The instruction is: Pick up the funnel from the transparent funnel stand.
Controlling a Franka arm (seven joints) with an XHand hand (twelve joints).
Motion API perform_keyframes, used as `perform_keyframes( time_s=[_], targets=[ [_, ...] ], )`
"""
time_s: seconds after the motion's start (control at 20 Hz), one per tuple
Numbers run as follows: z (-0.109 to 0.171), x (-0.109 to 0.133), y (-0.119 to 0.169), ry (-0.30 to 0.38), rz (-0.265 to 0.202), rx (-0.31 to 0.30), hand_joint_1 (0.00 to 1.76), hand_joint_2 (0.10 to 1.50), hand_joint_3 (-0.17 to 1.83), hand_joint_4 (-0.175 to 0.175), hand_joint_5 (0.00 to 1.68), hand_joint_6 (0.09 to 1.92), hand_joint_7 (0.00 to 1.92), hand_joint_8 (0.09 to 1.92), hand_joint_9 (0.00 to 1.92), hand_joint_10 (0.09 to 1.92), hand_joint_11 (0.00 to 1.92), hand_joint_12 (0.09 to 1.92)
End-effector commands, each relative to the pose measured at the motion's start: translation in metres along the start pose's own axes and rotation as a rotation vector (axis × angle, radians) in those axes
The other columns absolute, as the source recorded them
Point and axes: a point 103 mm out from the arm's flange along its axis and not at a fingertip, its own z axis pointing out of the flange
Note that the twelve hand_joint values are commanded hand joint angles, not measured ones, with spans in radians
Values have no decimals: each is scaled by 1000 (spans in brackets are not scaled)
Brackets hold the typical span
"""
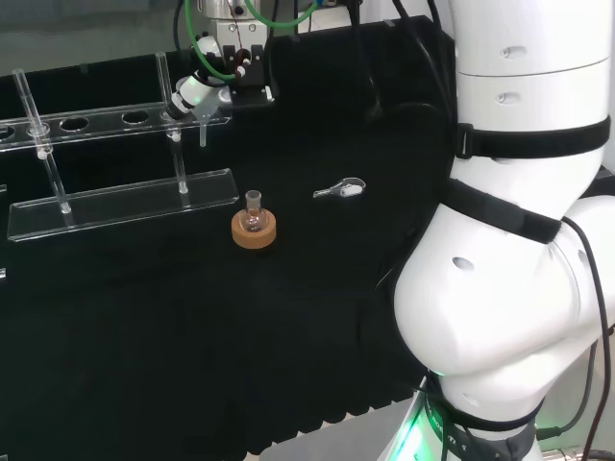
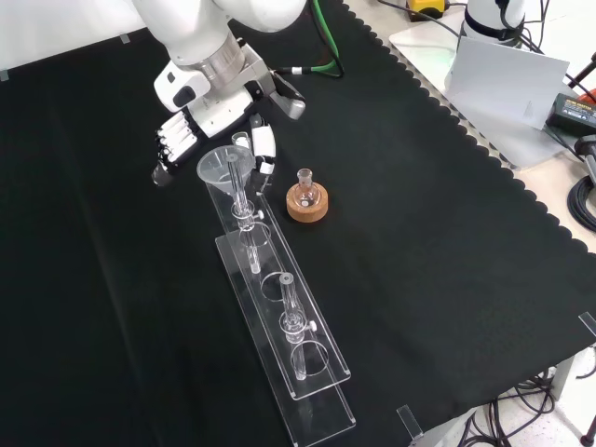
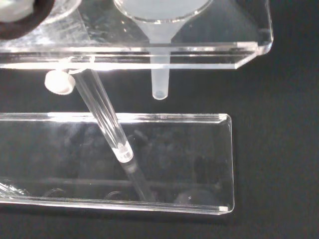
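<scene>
One funnel (image 2: 223,168) sits in the end hole of the clear funnel stand (image 2: 307,372), its cone resting on the upper shelf and its stem hanging down through the hole; the wrist view shows the stem tip (image 3: 159,93) hanging free above the stand's base plate. Robot hand (image 2: 177,140) is at the same end of the stand, on the side away from the front camera. In the front view the fingers look partly curled just beside the funnel's rim, with a thumb or finger tip (image 2: 264,144) near the other side of the cone, so the hand brackets the funnel; contact cannot be confirmed, and nothing appears to be held. Nearby on the black worktop (image 2: 447,242): a small flask (image 2: 305,186) on a cork ring (image 2: 307,207), close to the stand, and a small scoop (image 1: 344,189) further off in the head view. Judgement: approach phase, grasp not yet made. Risks from here: closing the fingers off-centre could tip the funnel in its hole or push the light stand across the cloth; a lift that is not straight up could catch the stem on the hole's edge and drag the stand, which could then knock the flask off its ring.
</scene>
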Motion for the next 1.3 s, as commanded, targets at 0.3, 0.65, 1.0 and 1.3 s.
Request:
perform_keyframes(
  time_s=[0.3,0.65,1.0,1.3],
  targets=[
    [3,-3,-3,39,10,-22,649,497,497,-32,320,87,447,627,447,711,115,1546],
    [1,0,-6,69,6,-117,786,534,568,-18,634,88,834,592,822,506,244,1456],
    [-8,3,-10,45,-9,-187,941,537,625,47,819,590,1114,623,1150,376,489,1317],
    [-28,7,-14,-22,-59,-201,984,528,667,107,972,667,1259,595,1262,389,621,1253]
  ],
)
